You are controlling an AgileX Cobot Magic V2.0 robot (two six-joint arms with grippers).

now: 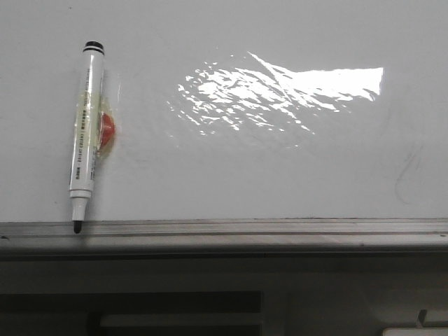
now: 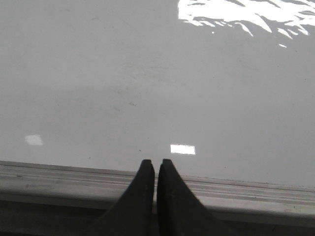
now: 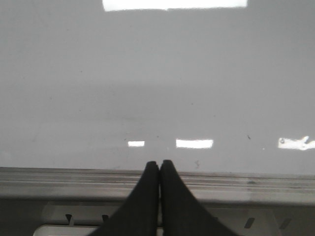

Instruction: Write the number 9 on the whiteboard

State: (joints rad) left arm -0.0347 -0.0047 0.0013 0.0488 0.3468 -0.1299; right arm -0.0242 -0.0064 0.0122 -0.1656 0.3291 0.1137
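The whiteboard (image 1: 231, 175) fills the front view, glossy white with a bright glare patch and a grey metal edge rail along its near side. No black number 9 shows on it. A white marker (image 1: 86, 133) lies on the board at the left, uncapped, its black tip on the rail, beside a small red-orange piece under clear tape. Neither gripper shows in the front view. My left gripper (image 2: 156, 163) is shut and empty over the rail, with the board (image 2: 147, 88) beyond it. My right gripper (image 3: 159, 163) is shut and empty over the rail, with the board (image 3: 157, 83) beyond it.
A faint grey curved smudge (image 1: 406, 175) marks the board at the right. The metal rail (image 1: 280, 227) runs the full width of the board, with a dark gap and pale structure below it.
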